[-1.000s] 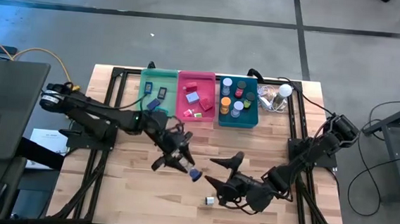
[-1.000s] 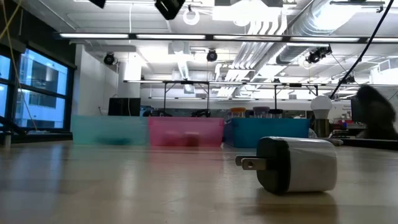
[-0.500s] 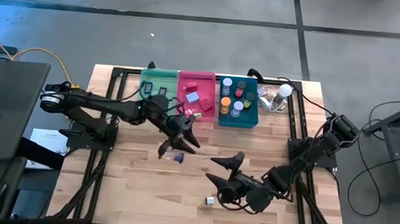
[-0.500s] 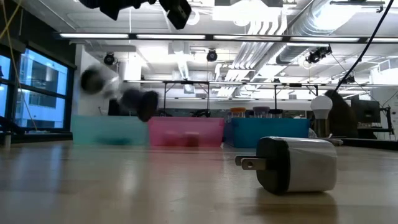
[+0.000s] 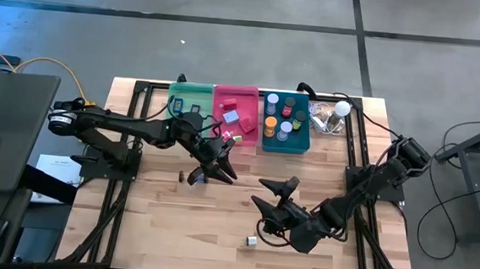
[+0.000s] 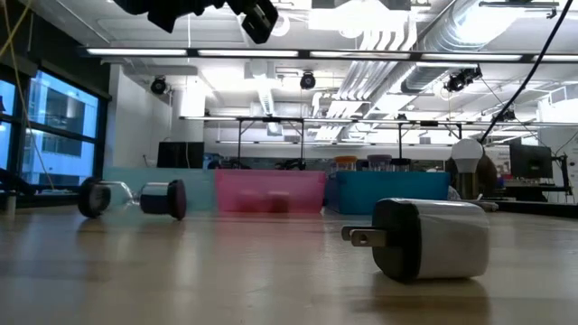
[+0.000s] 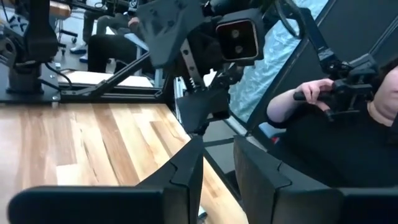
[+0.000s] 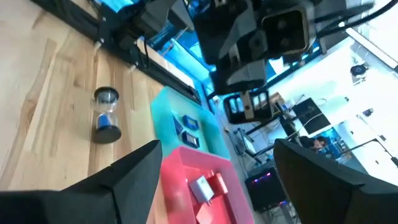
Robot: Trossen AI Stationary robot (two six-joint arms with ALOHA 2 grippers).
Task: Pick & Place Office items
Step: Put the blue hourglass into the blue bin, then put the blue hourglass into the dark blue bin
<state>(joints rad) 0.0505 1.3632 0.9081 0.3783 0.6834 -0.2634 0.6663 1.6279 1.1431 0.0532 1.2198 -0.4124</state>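
A small office item with two dark round ends and a clear middle, like a sand timer (image 6: 131, 199), lies on its side on the wooden table (image 5: 158, 222), left of centre (image 5: 188, 177) (image 8: 107, 115). My left gripper (image 5: 212, 173) hangs above the table just right of it. Its fingers (image 7: 186, 180) stand a narrow gap apart with nothing between them. My right gripper (image 5: 271, 196) hovers wide open (image 8: 217, 162) over the table's middle right and holds nothing. A white and black plug adapter (image 6: 429, 236) lies near the front edge (image 5: 251, 240).
Three bins stand along the far edge: green (image 5: 189, 110), pink (image 5: 234, 117) and teal (image 5: 287, 125), each with small items inside. Right of them lies a white bulb (image 5: 341, 109) with clear plastic. In the left wrist view, a person's hand (image 7: 317, 93) shows beyond the table.
My left gripper has moved toward the far edge and the bins and let go of the small timer-like item. The item fell, tumbled leftward and now lies on its side on the table. My right gripper has rolled a little in place.
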